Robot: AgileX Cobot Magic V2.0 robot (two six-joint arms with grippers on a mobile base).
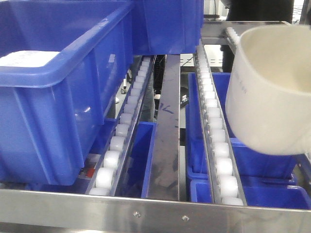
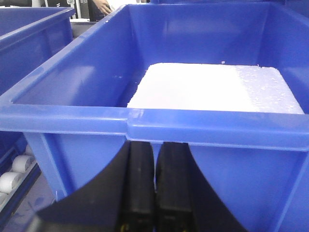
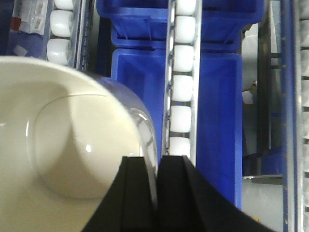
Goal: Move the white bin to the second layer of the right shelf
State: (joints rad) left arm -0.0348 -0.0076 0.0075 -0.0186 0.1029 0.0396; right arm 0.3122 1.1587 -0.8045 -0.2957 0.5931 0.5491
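Two roller lanes run away from us in the front view, and the white bin [image 1: 267, 92] hangs tilted over the right lane [image 1: 216, 131], not resting on it. A big blue crate [image 1: 58, 87] fills the left lane, so the open room is on the right.

From the left wrist, the left tool [image 2: 154, 188] is closed on nothing, just beside that crate's wall.

From the right wrist, the right tool [image 3: 157, 193] pinches the bin's rim. Rollers lie just beside and below, so the bin needs to go down flat.
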